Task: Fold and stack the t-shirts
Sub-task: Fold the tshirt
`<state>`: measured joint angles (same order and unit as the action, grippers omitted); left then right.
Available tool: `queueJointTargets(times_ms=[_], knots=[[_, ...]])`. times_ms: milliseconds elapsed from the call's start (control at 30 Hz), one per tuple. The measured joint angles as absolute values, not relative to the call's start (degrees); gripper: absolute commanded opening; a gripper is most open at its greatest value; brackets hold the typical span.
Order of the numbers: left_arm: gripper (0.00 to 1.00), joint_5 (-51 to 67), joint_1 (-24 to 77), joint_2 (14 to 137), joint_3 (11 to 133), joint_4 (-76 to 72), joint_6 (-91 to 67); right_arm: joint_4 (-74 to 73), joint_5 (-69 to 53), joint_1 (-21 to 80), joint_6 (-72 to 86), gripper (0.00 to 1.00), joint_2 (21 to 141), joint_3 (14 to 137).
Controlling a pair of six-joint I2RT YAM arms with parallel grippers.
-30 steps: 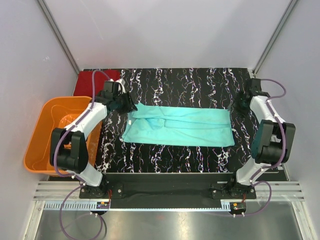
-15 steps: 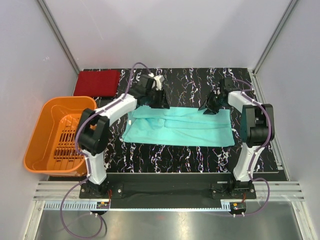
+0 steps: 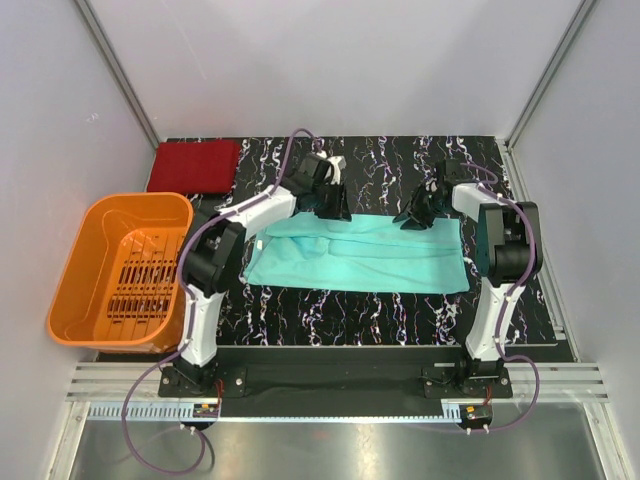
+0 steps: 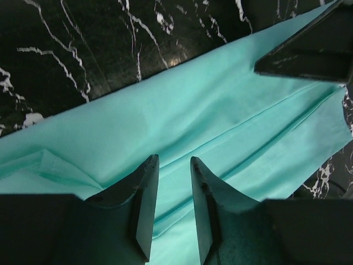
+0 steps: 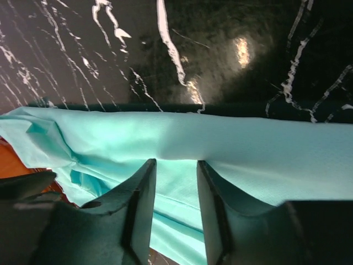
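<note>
The light teal-green t-shirt (image 3: pixel 355 252) lies on the table folded into a long flat band. At the back left corner, the dark red t-shirt (image 3: pixel 195 165) lies folded. My left gripper (image 3: pixel 333 208) is at the band's far edge, left of its middle. In the left wrist view this gripper (image 4: pixel 173 160) stands open by a narrow gap over the teal cloth (image 4: pixel 209 110). My right gripper (image 3: pixel 415 215) is at the same far edge, right of the middle. Its fingertips (image 5: pixel 150 165) touch the teal cloth (image 5: pixel 248 149), and the gripper (image 5: pixel 175 162) is open, with cloth showing in the gap.
An orange slatted basket (image 3: pixel 75 262) stands on the table's left side. The black marbled table (image 3: pixel 330 315) is walled by grey panels at the back and sides. The right gripper's dark finger (image 4: pixel 309 55) shows at the top right of the left wrist view.
Both arms swung in from the table's sides to the far edge of the teal shirt. Both pairs of jaws have narrowed.
</note>
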<state>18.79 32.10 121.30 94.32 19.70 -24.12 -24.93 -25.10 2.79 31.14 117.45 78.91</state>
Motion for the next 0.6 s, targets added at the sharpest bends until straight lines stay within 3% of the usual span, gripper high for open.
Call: queueJointTargets(times_ms=[167,433,500,600], knots=[[0.37,17.26,32.36,115.77,85.86,18.13,-24.25,-23.35,-27.77,3.05,30.17,0.61,117.4,78.89],[0.26,12.21,31.97,94.8,71.59,16.62,-27.14,-22.72,-32.36,10.44,27.0,0.65,118.26,83.83],[0.24,12.12,31.48,92.42,68.77,15.38,-28.32,-21.65,-33.39,13.21,26.41,0.72,119.02,86.13],[0.2,12.84,30.26,93.49,65.41,13.5,-30.02,-20.38,-35.18,17.17,24.6,0.75,120.88,89.49]])
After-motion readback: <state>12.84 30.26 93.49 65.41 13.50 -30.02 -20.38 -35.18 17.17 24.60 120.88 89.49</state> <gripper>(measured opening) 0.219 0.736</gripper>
